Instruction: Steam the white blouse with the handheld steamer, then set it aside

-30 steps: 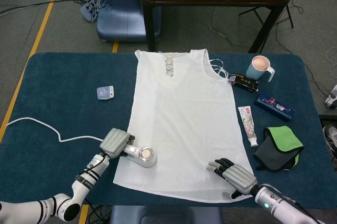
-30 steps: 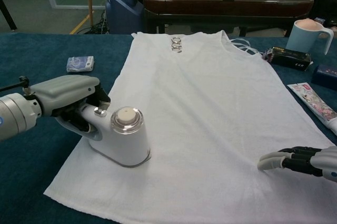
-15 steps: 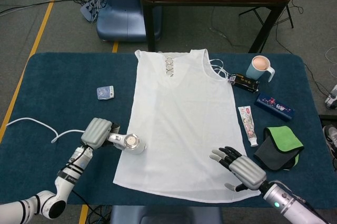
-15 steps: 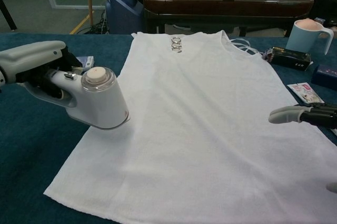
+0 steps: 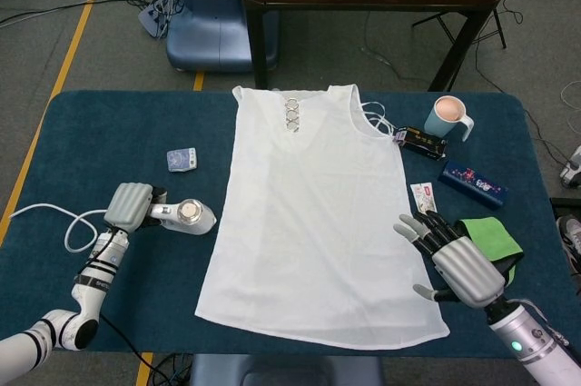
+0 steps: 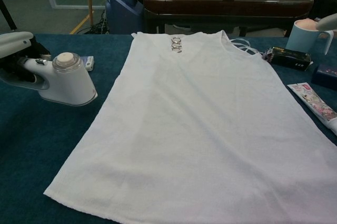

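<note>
Two risks: left hand (image 5: 130,205) grips steamer (image 5: 186,215) beside blouse (image 5: 318,213); cord (image 5: 54,222) could snag it. Right hand (image 5: 454,259), empty, fingers spread, may rumple the hem.

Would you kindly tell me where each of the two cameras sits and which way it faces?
Head view: high up, looking steeply down on the dark blue table; shows left hand and right hand.
Chest view: low at the table's near edge, looking forward across it; shows left hand.
Shared: flat white sleeveless blouse, white handheld steamer.
</note>
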`<state>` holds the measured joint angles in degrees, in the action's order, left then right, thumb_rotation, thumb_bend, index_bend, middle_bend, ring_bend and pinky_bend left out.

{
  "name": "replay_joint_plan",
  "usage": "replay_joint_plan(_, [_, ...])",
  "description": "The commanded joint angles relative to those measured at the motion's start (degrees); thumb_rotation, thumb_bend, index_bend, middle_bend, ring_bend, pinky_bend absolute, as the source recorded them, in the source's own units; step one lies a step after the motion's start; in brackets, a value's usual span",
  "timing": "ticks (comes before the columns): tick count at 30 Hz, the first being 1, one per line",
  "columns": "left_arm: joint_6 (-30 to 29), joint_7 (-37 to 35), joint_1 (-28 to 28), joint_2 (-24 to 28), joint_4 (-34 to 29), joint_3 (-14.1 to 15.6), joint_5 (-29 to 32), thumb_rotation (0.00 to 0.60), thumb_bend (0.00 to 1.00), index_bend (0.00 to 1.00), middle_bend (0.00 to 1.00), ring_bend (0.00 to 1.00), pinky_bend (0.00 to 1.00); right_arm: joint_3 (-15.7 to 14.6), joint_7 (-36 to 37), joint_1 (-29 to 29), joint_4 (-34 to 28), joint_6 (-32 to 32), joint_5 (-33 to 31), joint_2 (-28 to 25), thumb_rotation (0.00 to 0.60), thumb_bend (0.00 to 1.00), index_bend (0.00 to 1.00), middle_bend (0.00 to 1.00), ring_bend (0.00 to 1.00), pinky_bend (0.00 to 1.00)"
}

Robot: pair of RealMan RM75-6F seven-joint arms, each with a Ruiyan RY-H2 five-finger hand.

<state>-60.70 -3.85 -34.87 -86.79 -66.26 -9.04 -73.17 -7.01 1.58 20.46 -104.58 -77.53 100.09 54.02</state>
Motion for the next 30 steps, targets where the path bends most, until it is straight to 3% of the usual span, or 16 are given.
replay_joint_plan(1, [1.99, -1.72, -0.14, -1.65, 4.22, -0.06, 0.6, 0.6, 0.25, 0.85, 0.78, 0.65, 0.75, 0.32, 0.05, -0.48, -0.14, -0.28, -0.35, -0.28, 0.6, 0.17, 0.01, 0.07, 0.0, 0.0])
replay_joint_plan(7, [3.01, -0.74, 0.34, -2.12, 6.19, 0.17, 1.35, 0.6, 0.25, 0.76, 0.7, 0.6, 0.72, 1.0, 0.6, -1.12, 0.24, -0.24, -0.5, -0.45, 0.6, 0.17, 0.01, 0.07, 0.0, 0.0])
replay_joint_plan(13, [2.9, 2.29, 1.16, -1.12, 3.77, -0.16, 2.76, 0.6, 0.16, 0.42, 0.4, 0.37, 0.64, 1.47, 1.6, -1.22, 0.79, 0.62, -0.32, -0.36, 0.6, 0.17, 0.01, 0.07, 0.0, 0.0])
replay_joint_plan(18, [3.12, 6.04, 1.86, 0.39, 0.11, -0.15, 4.43, 0.6, 0.12, 0.1, 0.16, 0.15, 0.44, 1.91, 2.44, -1.32, 1.43, 0.88, -0.23, -0.21, 0.6, 0.17, 0.01, 0.07, 0.0, 0.0])
replay_joint_plan(20, [3.33, 8.02, 2.09, 1.21, -1.62, -0.22, 5.49, 0.6, 0.11, 0.03, 0.11, 0.1, 0.4, 2.09, 2.82, -1.44, 1.73, 0.83, -0.24, -0.21, 0.6, 0.17, 0.01, 0.07, 0.0, 0.0])
replay_joint_plan(30, [-0.46, 11.92, 5.5, 6.59, -10.95, -0.67, 8.47, 0.6, 0.1, 0.0, 0.06, 0.06, 0.32, 2.91, 4.35, -2.83, 4.06, 0.18, -2.06, -0.53, 0.6, 0.17, 0.01, 0.07, 0.0, 0.0])
